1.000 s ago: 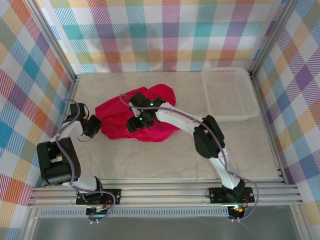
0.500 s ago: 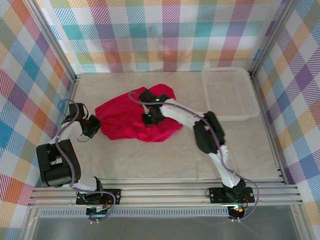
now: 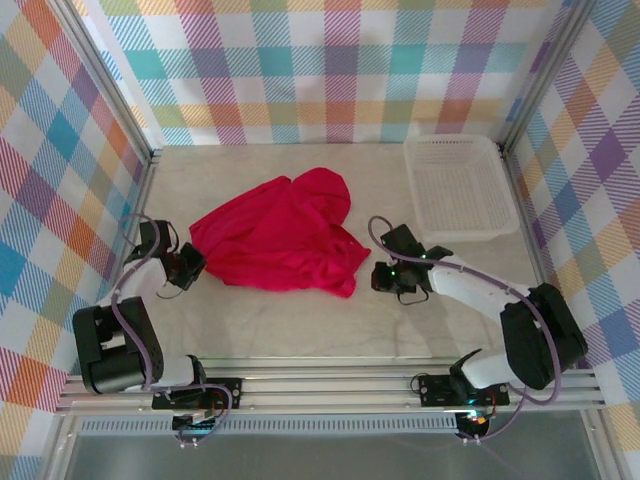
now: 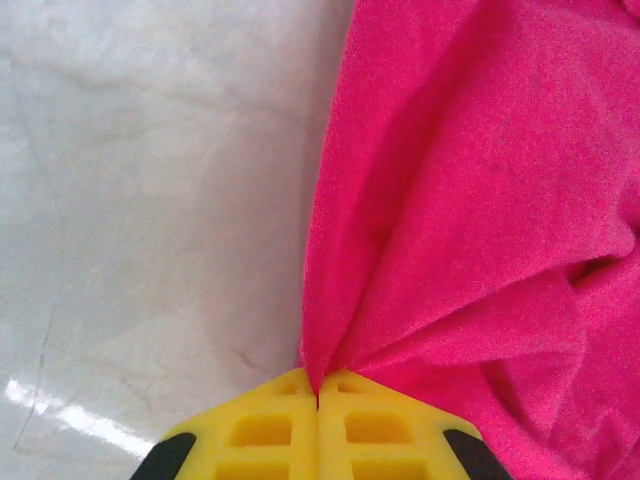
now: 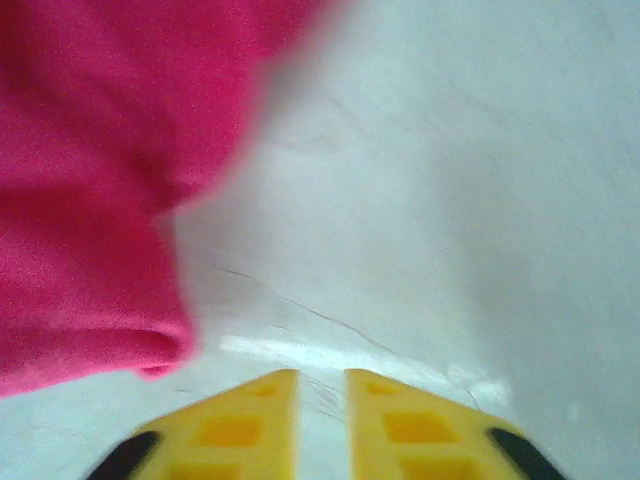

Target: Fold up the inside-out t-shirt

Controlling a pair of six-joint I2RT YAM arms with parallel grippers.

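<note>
Top view. The inside-out t-shirt lies crumpled on the bench, left of centre. Its long axis runs roughly left to right, slightly slanted, the right end nearer the arm bases. A rounded lobe points toward the far wall, and a folded corner at the near right points toward the right end effector. Neck and hem cannot be told apart in the bunched cloth. A white basket stands at the far right, well apart from the shirt.

Left wrist view. The left end effector has its yellow fingertips pressed together on a pinch of the shirt's edge. Creases fan out from the pinch — the cloth is drawn taut there. Bare bench shows to the left.

Right wrist view. The right end effector stands a narrow gap apart with nothing between its fingers, over bare bench. The shirt's rolled edge lies just to its left, not touching.

Change since one second ago: the right arm, then stretched across the middle of the shirt, now sits right of it, clear of the cloth. The shirt has spread rightward. The left end effector stays at the left edge.
</note>
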